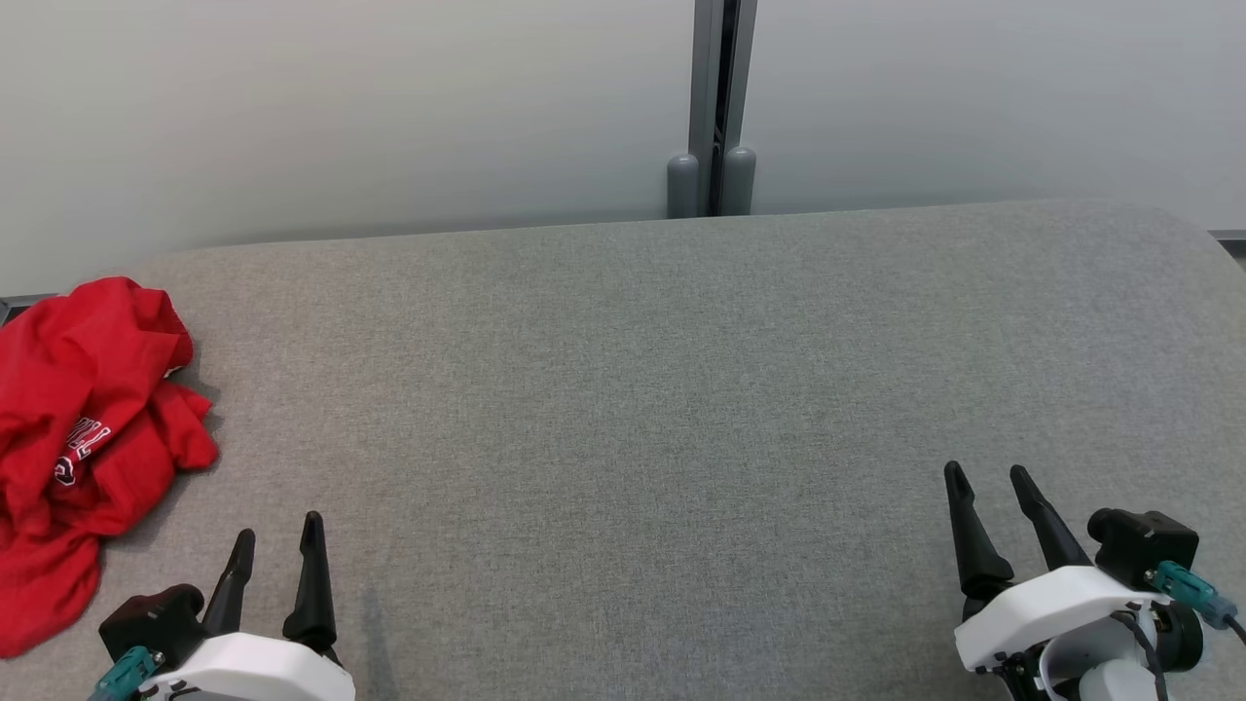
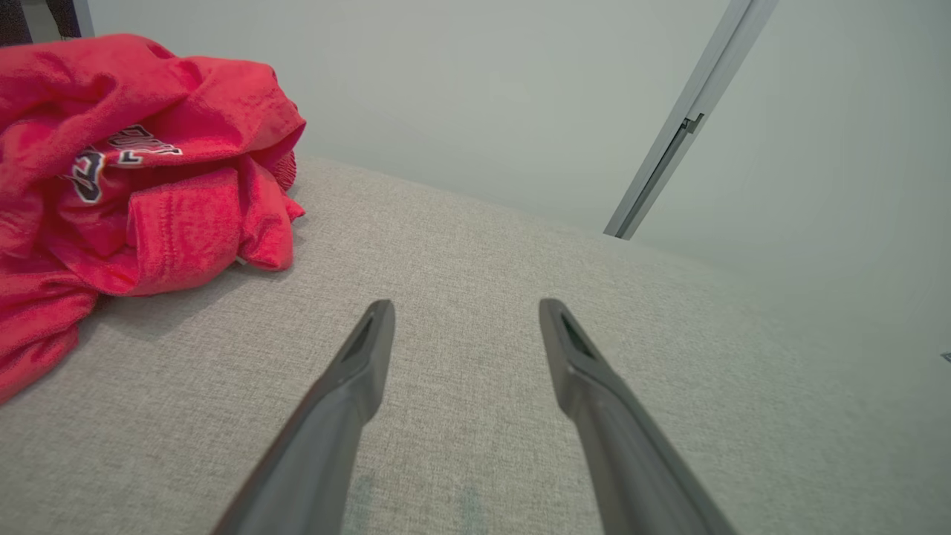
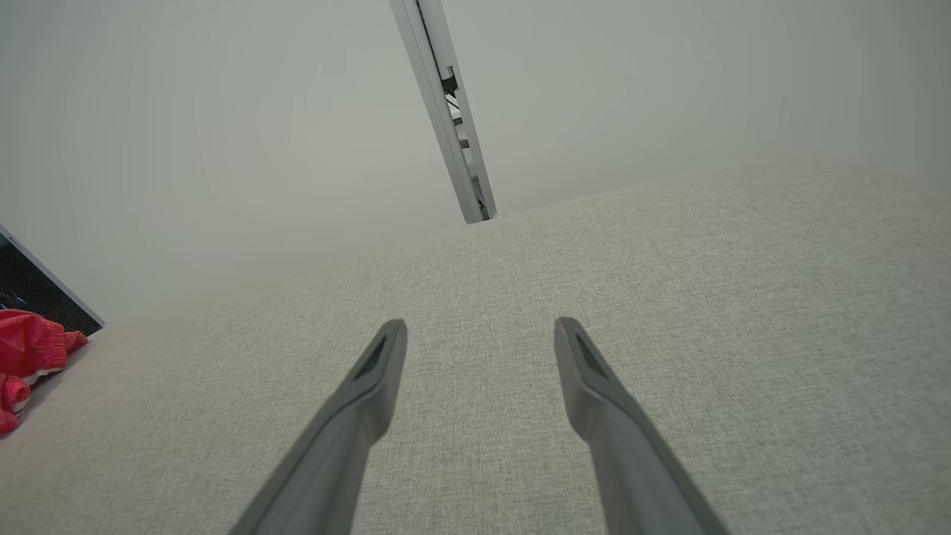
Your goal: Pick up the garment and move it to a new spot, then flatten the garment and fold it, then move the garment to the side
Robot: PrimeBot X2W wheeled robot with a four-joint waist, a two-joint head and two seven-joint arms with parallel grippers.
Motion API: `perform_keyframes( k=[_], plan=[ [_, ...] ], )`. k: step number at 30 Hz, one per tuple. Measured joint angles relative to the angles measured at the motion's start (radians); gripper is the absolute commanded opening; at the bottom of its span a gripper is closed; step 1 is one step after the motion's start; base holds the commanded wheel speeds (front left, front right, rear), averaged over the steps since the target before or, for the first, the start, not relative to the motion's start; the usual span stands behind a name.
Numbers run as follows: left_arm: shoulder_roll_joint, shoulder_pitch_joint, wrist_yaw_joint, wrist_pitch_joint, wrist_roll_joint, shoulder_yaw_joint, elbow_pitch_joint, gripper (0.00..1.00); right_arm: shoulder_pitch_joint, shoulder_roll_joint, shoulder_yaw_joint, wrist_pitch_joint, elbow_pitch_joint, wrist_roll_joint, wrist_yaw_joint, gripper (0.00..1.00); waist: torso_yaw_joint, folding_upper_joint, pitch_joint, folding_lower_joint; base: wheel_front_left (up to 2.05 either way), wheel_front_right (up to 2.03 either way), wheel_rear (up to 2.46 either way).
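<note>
A crumpled red garment with white lettering lies in a heap at the far left of the grey fabric surface. In the left wrist view the garment sits up and to the left of my fingers. My left gripper stands open at the lower left, just right of the heap and apart from it, with nothing between its fingers. My right gripper is open at the lower right, far from the cloth. A small red edge of the garment shows at the left border of the right wrist view.
A pale wall with a grey vertical post runs behind the surface's far edge. The surface's back corners are rounded. Bare grey fabric stretches between the two grippers.
</note>
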Motion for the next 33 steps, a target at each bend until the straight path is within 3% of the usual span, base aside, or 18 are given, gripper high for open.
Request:
perform_keyframes(
  k=[16, 33],
  plan=[
    [0.001, 0.006, 0.011, -0.035, 0.143, 0.010, 0.016, 1.00, 0.000, 0.004, -0.022, -0.033, 0.025, -0.168, 0.000, 1.00, 0.003, 0.0000, -0.001, 0.0000, 0.00, 0.00, 0.00],
    [0.001, 0.007, 0.016, -0.067, 0.264, 0.019, 0.017, 1.00, 0.000, 0.003, -0.033, -0.063, 0.020, -0.274, 0.000, 1.00, 0.003, 0.0000, 0.007, 0.0000, 0.00, 0.00, 0.00]
  ],
)
